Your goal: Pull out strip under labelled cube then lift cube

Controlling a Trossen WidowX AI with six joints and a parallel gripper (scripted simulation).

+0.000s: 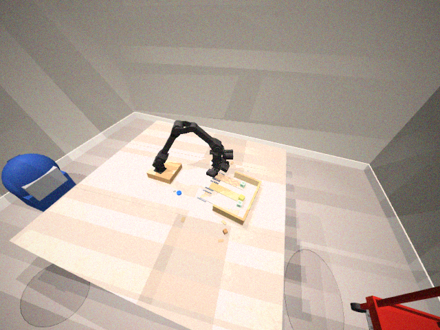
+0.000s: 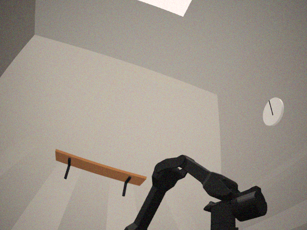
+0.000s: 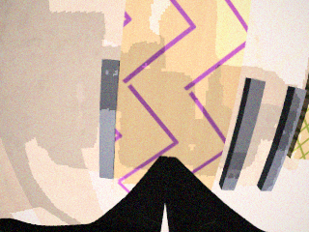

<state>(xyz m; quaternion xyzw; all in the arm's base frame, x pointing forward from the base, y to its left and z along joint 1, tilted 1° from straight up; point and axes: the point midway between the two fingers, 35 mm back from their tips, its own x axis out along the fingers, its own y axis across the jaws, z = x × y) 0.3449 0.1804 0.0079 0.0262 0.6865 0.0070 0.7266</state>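
My gripper (image 1: 212, 173) (image 3: 166, 163) is shut, with its fingertips together over the near part of a pale orange strip (image 3: 145, 135) with purple zigzags. Nothing is seen between the tips; whether they touch the strip is unclear. A yellow strip (image 1: 223, 190) lies beside it in the top view, and a green-latticed strip (image 3: 304, 142) shows at the wrist view's right edge. A pale green cube (image 1: 243, 184) stands at the zigzag strip's far end. A yellow cube (image 1: 241, 197) and another pale green cube (image 1: 239, 204) stand nearer the camera. Which cube is labelled is too small to tell.
A low wooden border (image 1: 227, 214) surrounds the cubes on three sides. Grey bars (image 3: 108, 121) (image 3: 241, 135) flank the zigzag strip, with another bar (image 3: 281, 140) farther right. A blue ball (image 1: 179, 192) and a small brown block (image 1: 225, 231) lie outside the border.
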